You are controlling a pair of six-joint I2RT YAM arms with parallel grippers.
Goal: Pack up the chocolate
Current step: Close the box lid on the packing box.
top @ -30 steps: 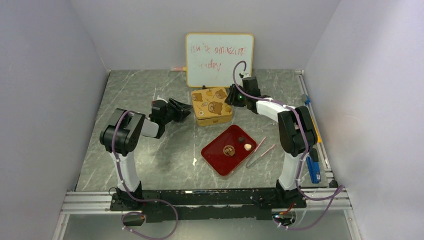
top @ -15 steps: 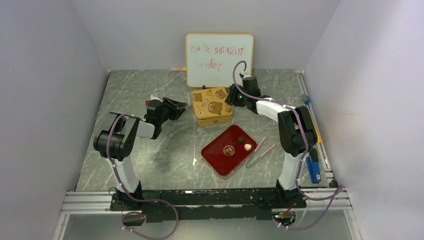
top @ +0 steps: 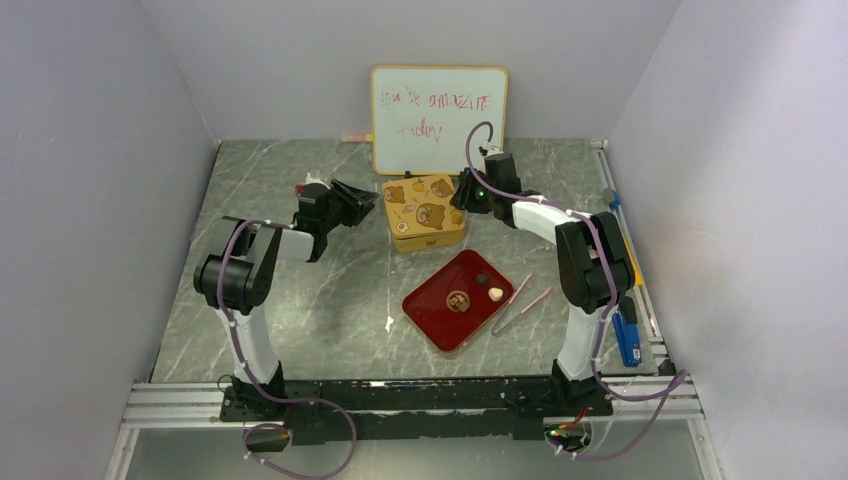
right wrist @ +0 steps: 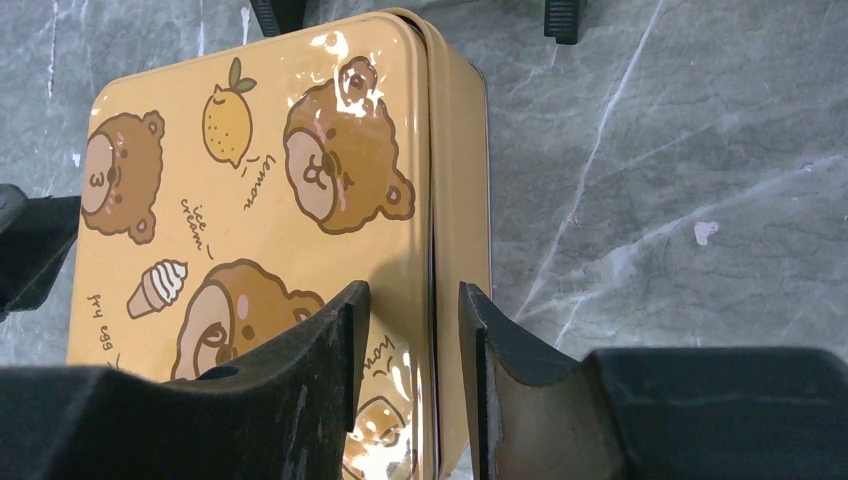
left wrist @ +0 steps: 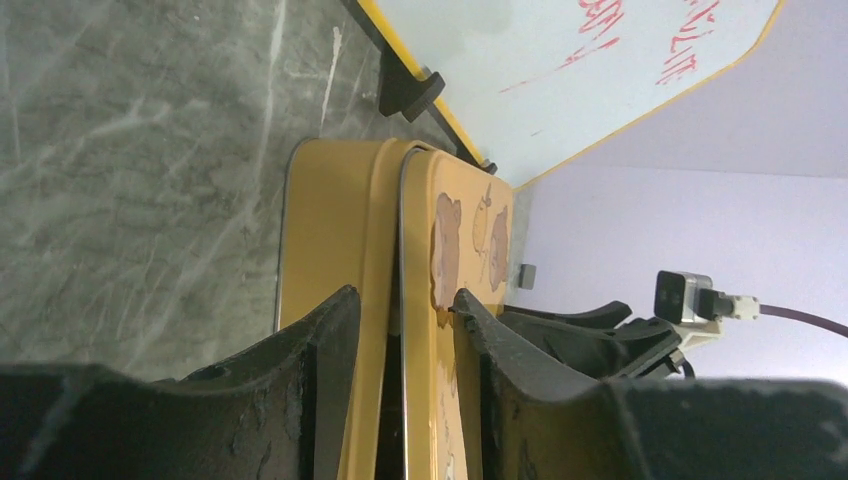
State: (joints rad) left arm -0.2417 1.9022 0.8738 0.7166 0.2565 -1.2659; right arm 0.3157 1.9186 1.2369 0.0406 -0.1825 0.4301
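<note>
The chocolate lies on a red tray (top: 432,322): a mid-brown piece (top: 458,299), a dark piece (top: 483,279) and a cream piece (top: 495,294). Behind the tray stands a yellow bear-print tin (top: 425,212) with its lid on. My left gripper (top: 365,206) is at the tin's left side. In the left wrist view its open jaws (left wrist: 400,295) straddle the lid rim of the tin (left wrist: 340,200), one tip at the lid top. My right gripper (top: 461,197) is at the tin's right edge. It stands open (right wrist: 413,288), one finger over the tin's lid (right wrist: 260,180) and one beside the wall.
A whiteboard (top: 438,118) leans against the back wall just behind the tin. Pink tweezers (top: 520,300) lie right of the tray. A blue tool (top: 627,338) sits by the right rail. A small white scrap (top: 389,323) lies left of the tray.
My left gripper has moved up and slightly back at the tin's left side, and its jaws have narrowed slightly. The right arm, tin and tray have not moved.
</note>
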